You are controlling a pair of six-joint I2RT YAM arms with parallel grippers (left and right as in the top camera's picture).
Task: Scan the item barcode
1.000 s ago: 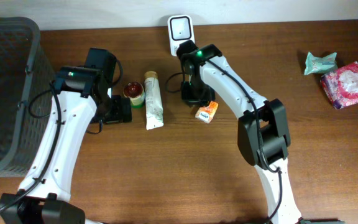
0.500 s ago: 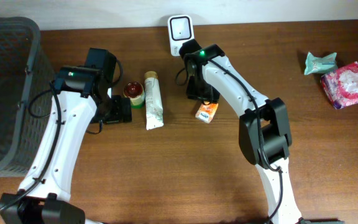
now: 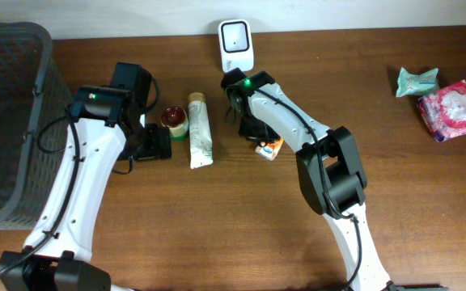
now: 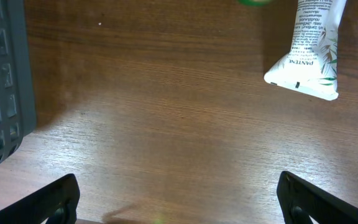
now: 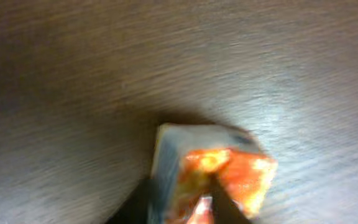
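A: Grippers over the wooden table (image 3: 217, 234)?
B: The left gripper (image 4: 179, 205) gapes wide; the right gripper (image 3: 255, 129) hangs over the packet (image 3: 271, 148), jaws closing on it, nearly shut.
A: The packet's look?
B: Small, crumpled, orange and white, lying near the scanner (image 3: 236, 45).
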